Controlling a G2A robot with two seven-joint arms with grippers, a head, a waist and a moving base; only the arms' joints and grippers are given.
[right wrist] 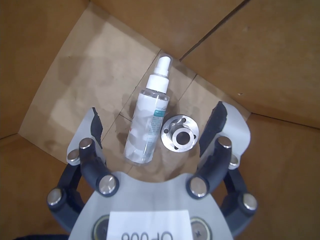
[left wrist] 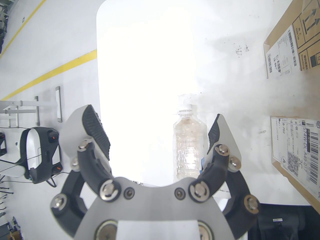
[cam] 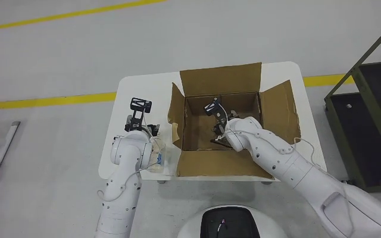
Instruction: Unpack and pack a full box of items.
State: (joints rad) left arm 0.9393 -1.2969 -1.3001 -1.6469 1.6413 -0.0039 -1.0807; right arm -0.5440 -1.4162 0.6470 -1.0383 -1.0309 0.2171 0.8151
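Here is one cardboard box (cam: 220, 119) in the middle of the top view. All four flaps are folded out, and it sits on one white table (cam: 143, 89) with rounded corners. Two arms are at work.

The right arm comes up from the lower right of the frame and dips inside the box. The right gripper (right wrist: 158, 113) is spread wide, with nothing between its pads. Below it, on the box floor, I count two items. One is a spray bottle (right wrist: 150, 121) with a white nozzle, lying on its side. The other is a round metal flange (right wrist: 180, 136), just beside the bottle's lower half. Whether they touch, I cannot tell.

The left arm sits to the left of the box, toward the lower left of the frame. The left gripper (left wrist: 155, 121) is also wide open and holds nothing. One clear plastic bottle (left wrist: 188, 148) rests on the table beneath it, close to one finger and well apart from the other. The box's outer wall carries two white labels (left wrist: 282, 51).

Two yellow lines (cam: 56, 100) cross the floor, and one dark cart (cam: 357, 119) stands at the right edge.
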